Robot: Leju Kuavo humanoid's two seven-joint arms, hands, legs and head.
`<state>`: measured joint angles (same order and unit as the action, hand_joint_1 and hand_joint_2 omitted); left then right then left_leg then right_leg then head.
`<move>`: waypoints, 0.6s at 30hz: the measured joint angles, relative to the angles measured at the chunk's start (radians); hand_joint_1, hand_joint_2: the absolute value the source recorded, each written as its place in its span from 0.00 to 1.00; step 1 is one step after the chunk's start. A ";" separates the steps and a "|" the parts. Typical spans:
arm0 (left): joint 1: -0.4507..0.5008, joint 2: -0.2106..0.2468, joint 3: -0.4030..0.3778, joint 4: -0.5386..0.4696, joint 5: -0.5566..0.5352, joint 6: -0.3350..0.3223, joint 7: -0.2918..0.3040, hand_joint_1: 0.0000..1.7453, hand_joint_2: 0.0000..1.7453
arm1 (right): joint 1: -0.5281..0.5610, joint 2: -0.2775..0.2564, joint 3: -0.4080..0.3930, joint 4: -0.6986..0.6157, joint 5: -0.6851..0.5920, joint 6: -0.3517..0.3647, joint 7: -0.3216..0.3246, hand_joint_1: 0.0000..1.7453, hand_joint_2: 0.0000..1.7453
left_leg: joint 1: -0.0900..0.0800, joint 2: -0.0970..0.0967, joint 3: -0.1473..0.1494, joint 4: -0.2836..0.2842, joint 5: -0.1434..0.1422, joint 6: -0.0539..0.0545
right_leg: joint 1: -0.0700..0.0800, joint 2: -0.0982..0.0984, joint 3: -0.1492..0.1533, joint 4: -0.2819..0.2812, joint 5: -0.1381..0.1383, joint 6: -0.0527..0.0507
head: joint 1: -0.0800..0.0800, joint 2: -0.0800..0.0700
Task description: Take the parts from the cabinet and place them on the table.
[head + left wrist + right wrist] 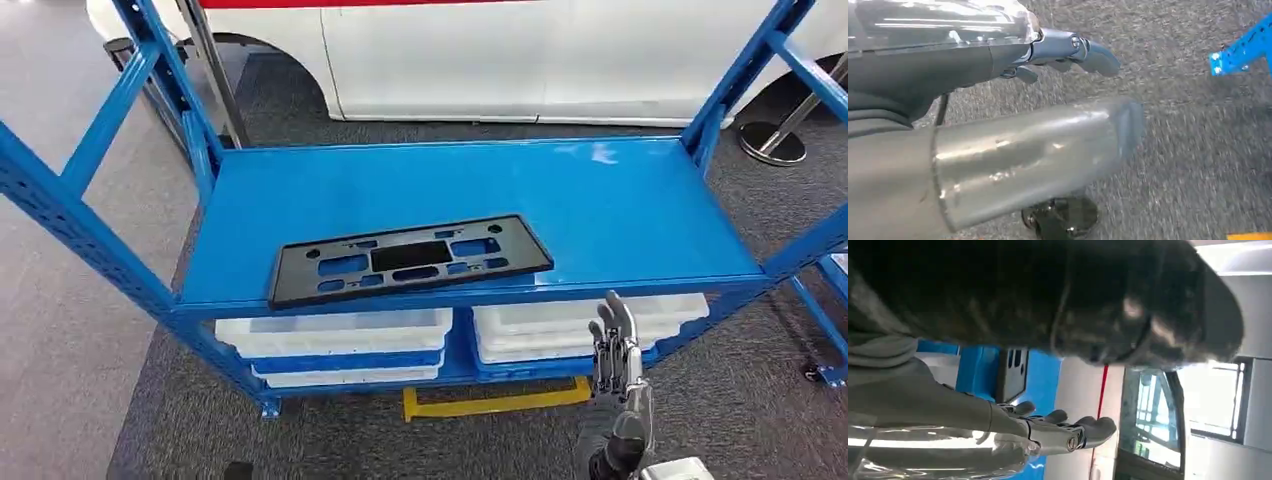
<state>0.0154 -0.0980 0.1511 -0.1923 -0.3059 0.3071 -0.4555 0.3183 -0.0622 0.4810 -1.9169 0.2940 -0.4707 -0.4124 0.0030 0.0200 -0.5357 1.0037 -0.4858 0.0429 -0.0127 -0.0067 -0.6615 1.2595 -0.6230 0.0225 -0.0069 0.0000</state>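
The right hand (615,345) is raised in front of the blue metal shelving rack (640,215), fingers extended, loosely apart and holding nothing; the right wrist view shows the same released hand (1058,432), fingers stretched toward the shelf. It stands just short of the shelf's front edge, towards the right end.

The flat black plastic plate with rectangular cut-outs (410,258) lies on the blue shelf surface, close to the front edge and left of centre. From the right hand it lies up and to the left, well apart. Its long axis runs nearly parallel to the front edge, the right end tipped slightly further back.

The left hand (1068,52) hangs over grey carpet with nothing in it, fingers lightly curled, near a blue rack foot (1243,50). Whether it counts as clenched I cannot tell.

The raised right hand looks the nearer, so the reach probably runs leftward along the shelf front to the plate's right end. White plastic trays (335,335) sit on the shelf below.
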 joint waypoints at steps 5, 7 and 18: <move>0.000 0.001 0.000 0.000 -0.003 0.002 0.005 0.00 0.00 | 0.001 0.000 0.000 0.005 0.112 -0.036 0.068 0.00 1.00 | -0.012 -0.020 0.010 0.002 -0.004 0.001 | 0.005 0.003 0.053 -0.129 0.127 -0.022 | 0.000 0.000; -0.001 0.000 0.000 0.001 -0.005 0.004 0.005 0.00 0.00 | -0.004 0.000 0.000 0.009 0.165 -0.051 0.108 0.00 1.00 | -0.016 -0.023 0.008 0.004 -0.007 -0.003 | 0.014 0.006 0.096 -0.220 0.136 -0.038 | -0.002 0.000; 0.000 0.012 0.000 0.002 -0.041 0.007 0.035 0.00 0.00 | -0.088 0.058 -0.023 0.103 0.961 -0.217 0.348 0.00 1.00 | 0.012 -0.025 -0.136 0.288 -0.119 -0.064 | 0.000 -0.002 0.103 -0.255 0.155 -0.052 | -0.003 0.000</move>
<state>0.0154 -0.0858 0.1511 -0.1907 -0.3467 0.3143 -0.4208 0.2298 -0.0043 0.4579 -1.8139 1.2554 -0.6882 -0.0640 0.0155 -0.0046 -0.6719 1.2921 -0.6048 -0.0214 -0.0129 -0.0088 -0.5581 1.0042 -0.4683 -0.0297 -0.0099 0.0000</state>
